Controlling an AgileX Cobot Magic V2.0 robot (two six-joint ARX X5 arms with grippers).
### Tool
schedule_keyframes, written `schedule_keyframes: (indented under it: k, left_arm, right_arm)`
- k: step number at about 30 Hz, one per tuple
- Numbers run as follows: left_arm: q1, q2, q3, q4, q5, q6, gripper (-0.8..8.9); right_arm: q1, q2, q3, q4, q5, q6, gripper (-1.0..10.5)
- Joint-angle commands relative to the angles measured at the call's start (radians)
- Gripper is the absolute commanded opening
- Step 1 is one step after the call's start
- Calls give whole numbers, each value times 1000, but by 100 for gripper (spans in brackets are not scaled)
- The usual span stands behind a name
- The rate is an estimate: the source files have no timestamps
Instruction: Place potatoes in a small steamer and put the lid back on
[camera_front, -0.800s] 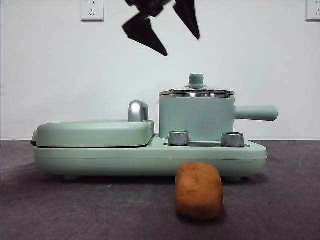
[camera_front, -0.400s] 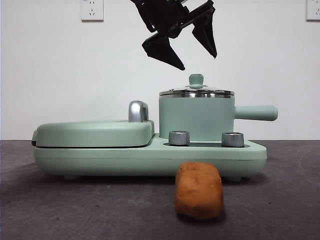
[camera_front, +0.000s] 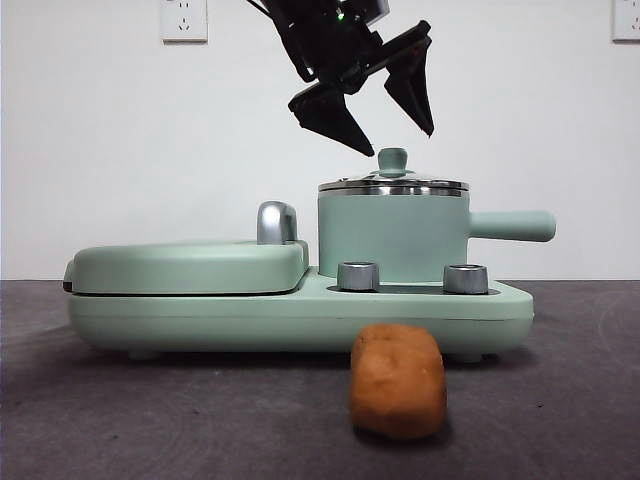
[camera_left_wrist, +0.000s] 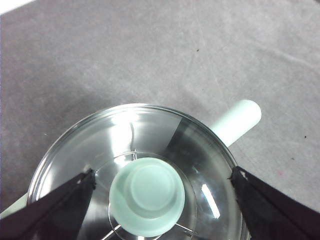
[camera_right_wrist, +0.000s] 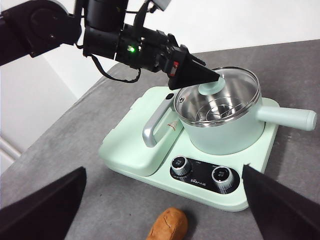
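My left claw (camera_front: 392, 135) hangs spread wide just above the knob (camera_left_wrist: 147, 195) of the lid (camera_left_wrist: 150, 135), and if I close off-centre, that small knob may slip free.

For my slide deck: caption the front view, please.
Open left gripper hovers just above the lidded steamer's knob; potato waits on the table.

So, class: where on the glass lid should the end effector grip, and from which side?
Grip the mint-green knob at the centre of the lid, coming down at a slant from the upper left. The lid lies flat on the steamer, and the open left end effector hangs just above the knob.
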Motion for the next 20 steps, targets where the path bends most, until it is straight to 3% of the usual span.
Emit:
schedule_keyframes:
  k: [1,11,14,20]
  left_arm:
    - [-9,25,29,7,-4,8,428]
    - [-10,51,29,-2,-4,8,425]
    - [-10,51,29,-2,-4,9,332]
    - [-10,53,29,-22,-6,37,275]
  right_arm:
    - [0,4,13,7,1,-15,497]
    - [0,4,13,7,-2,-14,497]
    - [0,4,13,7,-2,-15,497]
    - [0,4,13,7,-2,-14,497]
